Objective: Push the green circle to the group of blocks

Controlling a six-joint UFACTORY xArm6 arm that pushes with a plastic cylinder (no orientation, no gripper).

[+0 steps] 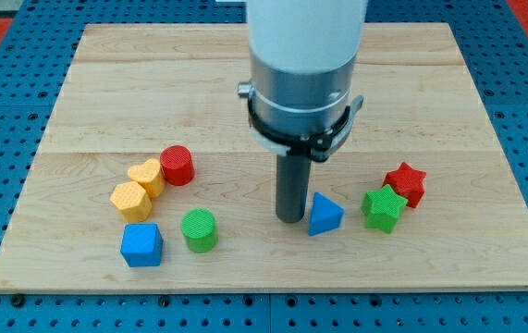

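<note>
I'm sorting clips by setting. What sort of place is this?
Most likely a robotics lab bench for block-pushing tests. A wooden board lies on a blue perforated surface, small coloured blocks such as the green circle sit on it, and my tip rests just left of the blue triangle.

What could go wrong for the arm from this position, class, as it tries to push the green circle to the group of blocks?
My tip sits right beside the blue triangle, so moving off could knock it. The green circle lies close to the blue cube; a slightly misaimed push might shove that cube instead, or scatter the yellow blocks and red cylinder.
</note>
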